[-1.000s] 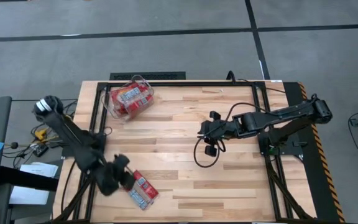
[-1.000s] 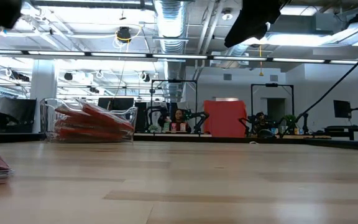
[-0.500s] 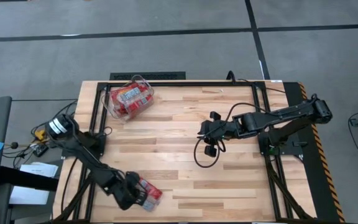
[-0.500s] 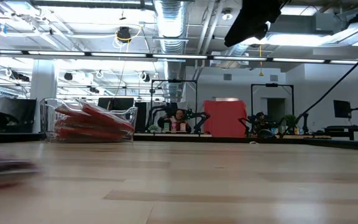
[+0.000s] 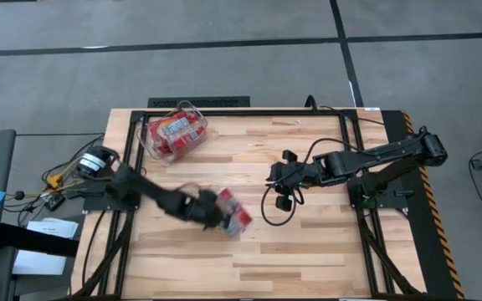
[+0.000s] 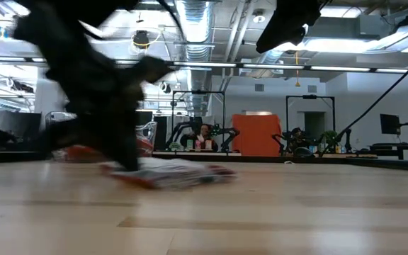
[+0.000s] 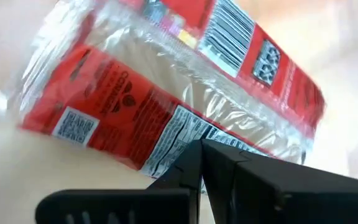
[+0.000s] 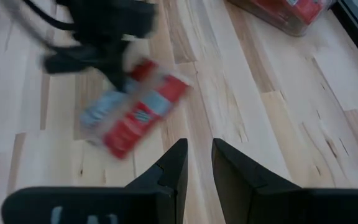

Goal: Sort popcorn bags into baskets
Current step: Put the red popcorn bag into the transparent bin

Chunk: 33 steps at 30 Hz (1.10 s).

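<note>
High view: the left tool [image 5: 210,209] presses on a flat red popcorn packet with white-grey panels [image 5: 233,213], now slid from the desk's near-left edge to mid-desk [image 5: 308,251], arm stretched low. The clear plastic bin [image 5: 174,130] sits far behind it. Low view: the packet lies on the table just under the tool. Right wrist view: the right tool [image 8: 197,163] hovers nearly clenched, empty, the packet ahead.

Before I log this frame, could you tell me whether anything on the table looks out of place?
Only one thing: a shrink-wrapped bundle of popcorn bags lies askew mid-table at the left gripper, well away from the bin that holds the other bags. The right gripper waits nearby. Nothing looks spilled or torn.
</note>
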### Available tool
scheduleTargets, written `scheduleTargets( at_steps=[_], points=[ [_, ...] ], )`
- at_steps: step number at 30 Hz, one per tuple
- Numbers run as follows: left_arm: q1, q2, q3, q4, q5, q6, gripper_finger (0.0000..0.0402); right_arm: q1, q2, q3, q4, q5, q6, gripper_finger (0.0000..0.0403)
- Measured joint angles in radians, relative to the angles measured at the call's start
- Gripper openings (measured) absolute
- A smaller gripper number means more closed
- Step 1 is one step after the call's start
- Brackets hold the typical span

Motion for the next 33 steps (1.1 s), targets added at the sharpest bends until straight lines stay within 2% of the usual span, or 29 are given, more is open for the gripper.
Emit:
scheduleTargets(
  at_steps=[7, 10, 14, 16, 19, 22, 26, 33],
  points=[
    [0.205, -0.008, -0.003, 0.257, 0.036, 0.194, 0.0, 0.013, 0.001, -0.003, 0.013, 0.002, 0.004, 0.0098],
    [0.243, -0.074, 0.0, 0.306, 0.049, 0.209, 0.0, 0.031, 0.022, -0.058, 0.141, -0.002, 0.022, 0.0098],
    [0.246, -0.194, -0.001, 0.236, -0.01, 0.262, 0.0, 0.068, 0.057, -0.136, 0.323, -0.004, 0.079, 0.0098],
    [0.245, -0.255, 0.0, 0.171, -0.053, 0.286, 0.0, 0.083, 0.091, -0.166, 0.354, 0.004, 0.092, 0.0098],
    [0.245, -0.322, -0.001, 0.036, -0.111, 0.286, 0.0, 0.092, 0.182, -0.169, 0.458, 0.001, 0.095, 0.0098],
    [0.246, -0.36, -0.002, -0.045, -0.125, 0.308, 0.0009, 0.094, 0.28, -0.169, 0.518, 0.001, 0.115, 0.0096],
    [0.246, -0.368, -0.001, -0.051, -0.092, 0.378, 0.0053, 0.095, 0.394, -0.168, 0.568, -0.007, 0.138, 0.0086],
    [0.255, -0.368, -0.013, -0.073, -0.08, 0.4, 0.0177, 0.096, 0.478, -0.17, 0.516, -0.074, 0.193, 0.0057]
  ],
)
